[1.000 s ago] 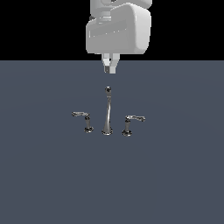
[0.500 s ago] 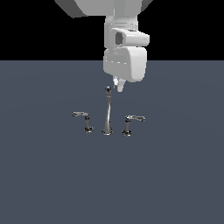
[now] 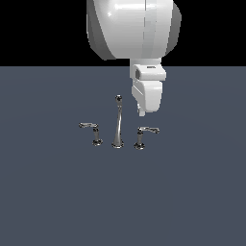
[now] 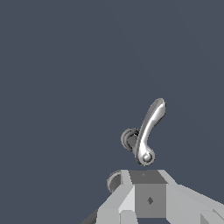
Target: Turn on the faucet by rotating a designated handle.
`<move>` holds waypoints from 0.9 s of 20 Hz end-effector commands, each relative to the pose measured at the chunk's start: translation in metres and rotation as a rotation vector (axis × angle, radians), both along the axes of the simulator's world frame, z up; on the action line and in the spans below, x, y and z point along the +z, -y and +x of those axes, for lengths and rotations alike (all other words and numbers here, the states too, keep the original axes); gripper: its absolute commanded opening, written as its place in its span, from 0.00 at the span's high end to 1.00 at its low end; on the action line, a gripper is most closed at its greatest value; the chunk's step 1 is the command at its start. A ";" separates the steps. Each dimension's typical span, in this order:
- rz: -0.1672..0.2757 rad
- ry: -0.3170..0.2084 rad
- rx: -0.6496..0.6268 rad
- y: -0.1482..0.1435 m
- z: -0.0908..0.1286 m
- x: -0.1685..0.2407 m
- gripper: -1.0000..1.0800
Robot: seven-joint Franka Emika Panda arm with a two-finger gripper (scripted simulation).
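Spout (image 3: 117, 122) between twin lever (image 3: 90, 127) and handle (image 3: 147, 130); end effector (image 3: 142, 113) above handle.

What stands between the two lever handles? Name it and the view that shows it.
The spout stands between the left twin handle and the handle, seen in the exterior view. The wrist view shows only one lever.

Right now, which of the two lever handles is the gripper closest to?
The handle on the exterior view's right, arm jutting right; the gripper hangs just above it, unlike its twin.
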State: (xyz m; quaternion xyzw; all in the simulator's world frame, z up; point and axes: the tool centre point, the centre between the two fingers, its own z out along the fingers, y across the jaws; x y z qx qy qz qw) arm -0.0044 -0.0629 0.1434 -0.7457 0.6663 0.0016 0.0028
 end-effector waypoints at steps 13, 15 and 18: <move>-0.008 -0.002 -0.268 0.049 0.022 -0.058 1.00; -0.007 -0.002 -0.276 0.050 0.022 -0.059 1.00; -0.006 -0.002 -0.274 0.050 0.022 -0.059 1.00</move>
